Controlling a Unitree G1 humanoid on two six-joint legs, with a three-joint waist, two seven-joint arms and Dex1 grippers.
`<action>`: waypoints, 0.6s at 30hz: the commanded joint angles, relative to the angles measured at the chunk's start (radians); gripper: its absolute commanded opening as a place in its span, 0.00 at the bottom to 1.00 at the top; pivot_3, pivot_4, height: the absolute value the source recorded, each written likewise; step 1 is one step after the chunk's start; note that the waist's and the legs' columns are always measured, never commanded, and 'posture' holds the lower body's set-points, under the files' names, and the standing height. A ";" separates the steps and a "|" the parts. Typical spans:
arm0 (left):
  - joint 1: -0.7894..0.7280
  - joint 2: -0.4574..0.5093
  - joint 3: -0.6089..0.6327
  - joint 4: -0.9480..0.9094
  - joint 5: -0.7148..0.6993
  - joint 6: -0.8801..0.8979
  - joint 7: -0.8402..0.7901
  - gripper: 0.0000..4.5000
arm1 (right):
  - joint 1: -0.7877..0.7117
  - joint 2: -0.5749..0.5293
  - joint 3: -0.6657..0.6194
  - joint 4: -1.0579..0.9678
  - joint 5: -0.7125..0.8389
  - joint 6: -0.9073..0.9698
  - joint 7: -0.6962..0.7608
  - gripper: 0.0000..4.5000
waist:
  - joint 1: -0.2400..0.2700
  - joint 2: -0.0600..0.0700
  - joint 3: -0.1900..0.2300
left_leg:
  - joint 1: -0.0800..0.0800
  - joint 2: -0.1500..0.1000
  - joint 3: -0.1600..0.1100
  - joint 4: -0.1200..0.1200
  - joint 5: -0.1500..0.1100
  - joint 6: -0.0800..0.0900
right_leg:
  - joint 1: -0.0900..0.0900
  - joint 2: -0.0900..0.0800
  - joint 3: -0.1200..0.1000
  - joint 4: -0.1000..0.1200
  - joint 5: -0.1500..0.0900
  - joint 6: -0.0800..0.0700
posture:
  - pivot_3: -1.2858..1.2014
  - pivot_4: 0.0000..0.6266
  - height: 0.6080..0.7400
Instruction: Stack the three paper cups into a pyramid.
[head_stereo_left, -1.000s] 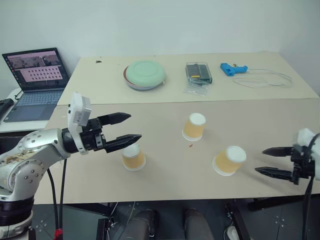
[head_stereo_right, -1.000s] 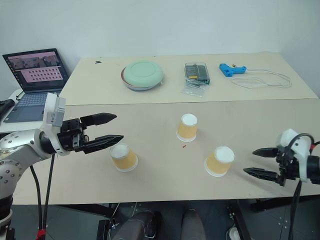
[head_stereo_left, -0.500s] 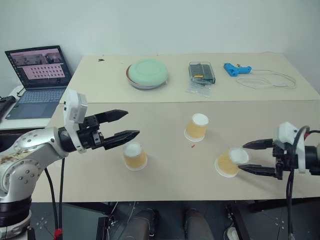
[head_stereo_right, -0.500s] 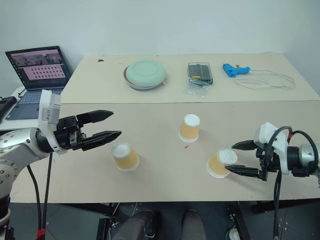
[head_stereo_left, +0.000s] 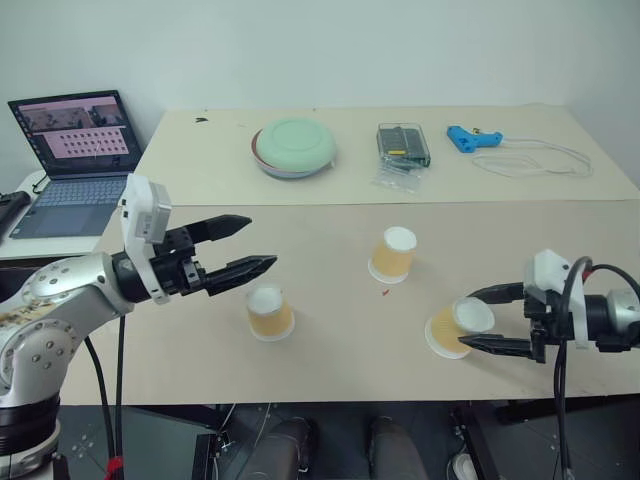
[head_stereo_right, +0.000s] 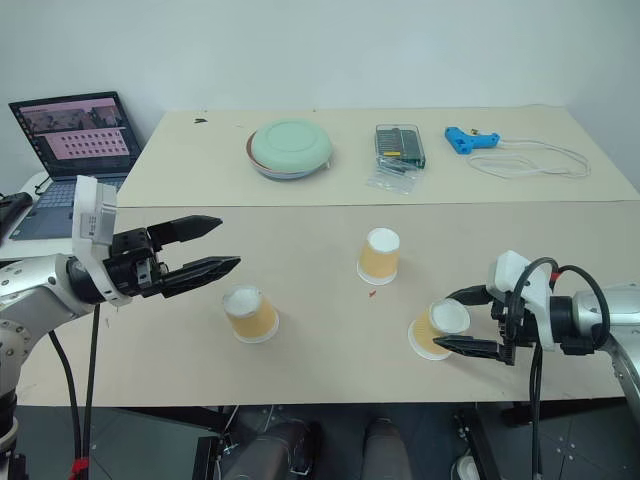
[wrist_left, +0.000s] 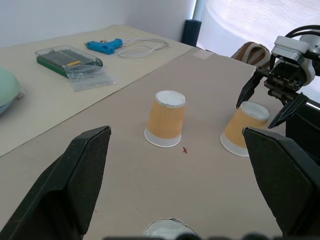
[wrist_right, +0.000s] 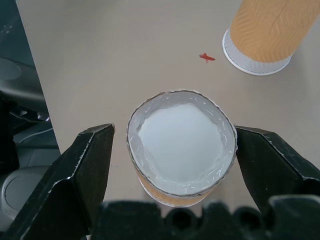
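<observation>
Right gripper (head_stereo_left: 487, 318): jaws wide, straddling the near-right cup (head_stereo_left: 457, 326), one finger at each side of its upturned white base; in the right wrist view a gap shows between the left finger (wrist_right: 85, 175) and the cup wall, but none at the right finger. This cup stands inverted, slightly tilted, on the near table (head_stereo_left: 340, 350), at about 4 o'clock from the table's middle.

Near-left cup (head_stereo_left: 268, 311): inverted, at about 8 o'clock, well apart from the others. The left gripper (head_stereo_left: 248, 247) hovers above and just to 10 o'clock of it, jaws wide and empty, pointing toward 3 o'clock; the cup's rim (wrist_left: 167, 227) shows just below and between the fingers in the left wrist view.

Centre cup (head_stereo_left: 392, 254): inverted, upright, at about 10 to 11 o'clock from the near-right cup, a small red speck (head_stereo_left: 384, 292) beside it. No cup is stacked.

Far table (head_stereo_left: 200, 160): green bowl (head_stereo_left: 294, 148), clear case (head_stereo_left: 402, 144), blue tool (head_stereo_left: 472, 137) with white cord (head_stereo_left: 530, 160). A laptop (head_stereo_left: 72, 160) sits at 10 o'clock.
</observation>
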 joint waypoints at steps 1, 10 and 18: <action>-0.021 0.023 0.028 -0.024 -0.014 0.003 0.005 1.00 | -0.015 0.003 -0.004 -0.017 0.007 -0.004 -0.004 0.84 | 0.000 0.000 0.000 | 0.000 0.000 0.000 0.000 0.000 0.000 | 0.000 0.000 0.000 0.000 0.000 0.000 | 0.52 0.24 1.00; -0.036 0.022 0.032 -0.021 -0.021 0.010 0.019 1.00 | -0.064 0.024 0.018 -0.012 0.010 -0.001 -0.035 0.60 | 0.000 -0.001 0.000 | 0.000 0.000 0.000 0.000 0.000 0.000 | 0.000 0.000 0.000 0.000 0.000 0.000 | 0.52 0.24 1.00; -0.072 0.014 0.026 0.024 0.000 -0.003 0.030 1.00 | -0.359 0.099 0.131 -0.076 0.108 0.088 -0.033 0.60 | -0.004 -0.001 0.001 | 0.001 0.002 0.002 0.000 0.000 0.000 | 0.000 0.001 0.001 0.000 0.001 -0.001 | 0.52 0.24 1.00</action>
